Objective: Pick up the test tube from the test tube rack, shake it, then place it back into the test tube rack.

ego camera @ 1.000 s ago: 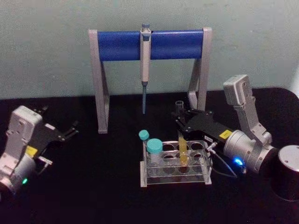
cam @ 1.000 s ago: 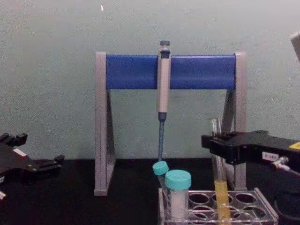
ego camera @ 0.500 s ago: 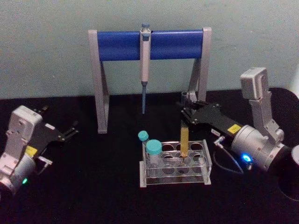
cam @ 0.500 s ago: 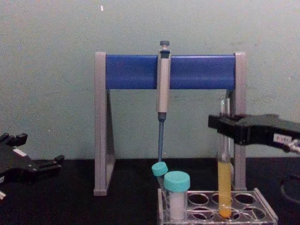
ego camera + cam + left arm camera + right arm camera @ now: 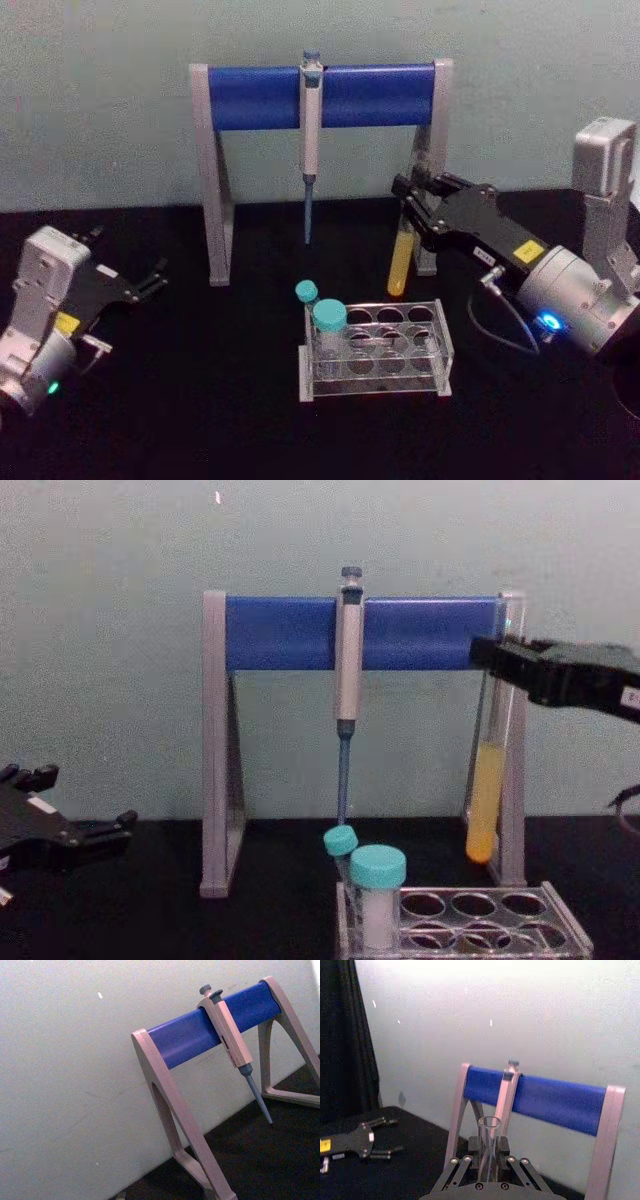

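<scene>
The test tube (image 5: 401,258) is a slim clear glass tube with yellow liquid in its lower part. It hangs in the air, slightly tilted, above and behind the test tube rack (image 5: 443,345), with its round bottom free of the holes. My right gripper (image 5: 409,203) is shut on the tube's upper part. From the chest the test tube (image 5: 485,798) hangs in front of the stand's right leg, held by the right gripper (image 5: 497,656) well above the rack (image 5: 565,925). The right wrist view looks down on the tube's open mouth (image 5: 489,1123). My left gripper (image 5: 128,256) rests open at the far left.
A grey stand with a blue crossbar (image 5: 260,97) stands behind the rack, and a pipette (image 5: 311,130) hangs from its middle. Two teal-capped tubes (image 5: 330,318) sit in the rack's left end. The black table runs wide between the left arm and the rack.
My right gripper has lifted the test tube straight out of the rack and carried it up and back toward the stand's right leg. The left arm has not moved.
</scene>
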Available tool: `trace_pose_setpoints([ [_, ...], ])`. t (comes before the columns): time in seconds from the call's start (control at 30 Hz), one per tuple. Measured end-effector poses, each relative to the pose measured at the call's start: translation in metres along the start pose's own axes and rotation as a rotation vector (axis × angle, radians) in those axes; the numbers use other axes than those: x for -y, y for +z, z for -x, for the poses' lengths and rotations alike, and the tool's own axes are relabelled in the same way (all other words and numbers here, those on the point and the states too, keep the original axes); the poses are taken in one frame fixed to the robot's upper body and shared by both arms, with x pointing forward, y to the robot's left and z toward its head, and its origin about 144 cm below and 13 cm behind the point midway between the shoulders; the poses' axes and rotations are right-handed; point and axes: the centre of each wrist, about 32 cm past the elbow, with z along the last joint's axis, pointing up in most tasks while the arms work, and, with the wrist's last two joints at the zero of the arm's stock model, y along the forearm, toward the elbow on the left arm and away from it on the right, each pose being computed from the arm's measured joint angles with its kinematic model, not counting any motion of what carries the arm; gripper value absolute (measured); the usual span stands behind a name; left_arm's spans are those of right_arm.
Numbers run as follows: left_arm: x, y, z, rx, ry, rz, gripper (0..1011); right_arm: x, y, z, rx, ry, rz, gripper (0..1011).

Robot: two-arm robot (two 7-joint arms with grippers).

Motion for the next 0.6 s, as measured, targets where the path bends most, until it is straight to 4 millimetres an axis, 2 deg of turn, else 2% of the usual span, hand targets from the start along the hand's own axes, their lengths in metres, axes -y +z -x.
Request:
trace_pose_setpoints([
  [0.6, 0.0000, 0.0000, 0.0000, 0.000, 0.000, 0.000, 1001, -0.0026, -0.0047, -0.0043, 0.095, -0.068, -0.032, 235],
])
